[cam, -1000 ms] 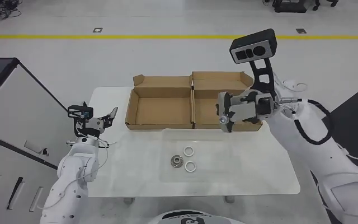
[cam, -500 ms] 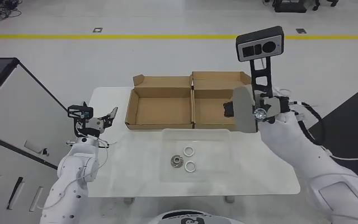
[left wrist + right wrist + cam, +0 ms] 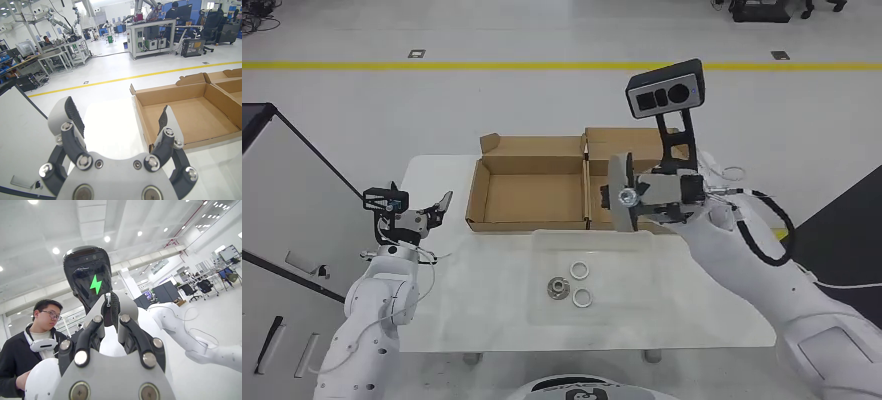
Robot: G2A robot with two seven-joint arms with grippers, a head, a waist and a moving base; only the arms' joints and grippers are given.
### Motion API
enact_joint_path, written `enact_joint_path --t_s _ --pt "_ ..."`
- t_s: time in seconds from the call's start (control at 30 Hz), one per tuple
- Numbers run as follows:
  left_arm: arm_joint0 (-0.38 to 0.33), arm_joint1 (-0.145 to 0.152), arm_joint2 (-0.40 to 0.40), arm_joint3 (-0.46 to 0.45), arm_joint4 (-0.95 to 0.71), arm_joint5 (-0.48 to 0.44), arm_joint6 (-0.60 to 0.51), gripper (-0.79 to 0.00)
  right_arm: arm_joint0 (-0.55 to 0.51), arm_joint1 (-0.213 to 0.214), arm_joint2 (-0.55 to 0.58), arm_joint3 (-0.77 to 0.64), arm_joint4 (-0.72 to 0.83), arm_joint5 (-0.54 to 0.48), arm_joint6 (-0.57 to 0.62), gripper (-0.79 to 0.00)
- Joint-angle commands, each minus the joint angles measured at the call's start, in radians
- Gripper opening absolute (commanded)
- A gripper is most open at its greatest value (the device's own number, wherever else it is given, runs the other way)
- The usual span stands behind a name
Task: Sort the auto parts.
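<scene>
One part [image 3: 108, 300] in upturned right jaws

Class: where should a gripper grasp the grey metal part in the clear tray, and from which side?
Probably from straight above, pinching the grey metal part across its outer rim: it lies flat and round. Two white rings lie close, so keep clear of them.

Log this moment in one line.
left gripper open, beside left brown cardboard box | right gripper shut on small silver spring-like part, above right brown cardboard box | clear plastic tray: two white rings, grey metal hub
</scene>
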Motion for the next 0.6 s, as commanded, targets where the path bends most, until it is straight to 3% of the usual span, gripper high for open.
enact_joint_path --t_s 0.0,0.33,0.57 --pt "0.000 0.000 0.000 0.000 0.000 0.000 0.000 0.000 -0.006 -0.002 0.006 -0.001 -0.044 0.022 -0.027 -0.785" --pt "0.000 0.000 0.000 0.000 0.000 0.000 0.000 0.000 -0.051 -0.007 0.042 -0.035 -0.213 0.114 -0.101 -0.785" --pt "0.000 0.000 0.000 0.000 0.000 0.000 0.000 0.000 -0.081 -0.021 0.060 -0.063 -0.192 0.069 -0.091 -0.785"
